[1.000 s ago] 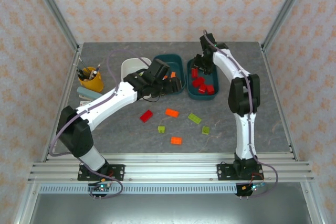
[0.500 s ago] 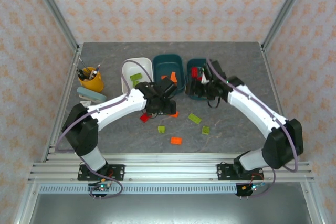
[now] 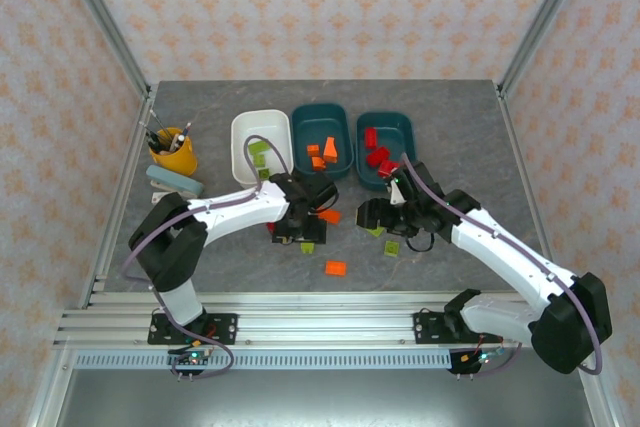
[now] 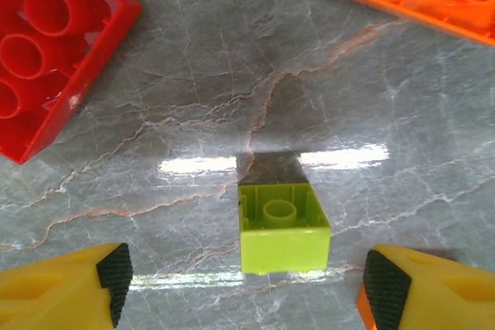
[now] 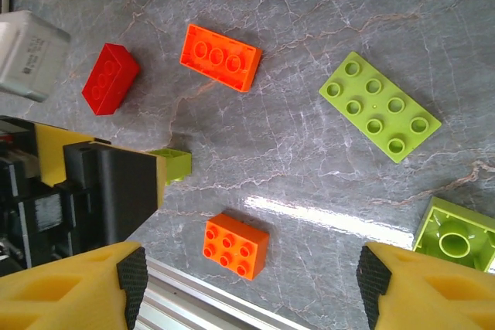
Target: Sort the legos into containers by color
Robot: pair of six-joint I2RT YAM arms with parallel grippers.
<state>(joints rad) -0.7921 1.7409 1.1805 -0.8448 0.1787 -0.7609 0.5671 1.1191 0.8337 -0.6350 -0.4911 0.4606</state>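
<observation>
The left claw point(image 4: 249, 277) hangs open astride a small green brick point(image 4: 282, 226) on the worktop point(image 4: 193, 75); the right claw point(image 5: 251, 277) stands open above another green brick point(image 5: 236, 246).

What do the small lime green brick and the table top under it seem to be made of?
The lime green brick looks like moulded plastic, smooth and slightly glossy: even colour, crisp edges. The table top looks like a glossy stone-patterned laminate, perhaps real stone: pale veins, a bright reflected band.
</observation>
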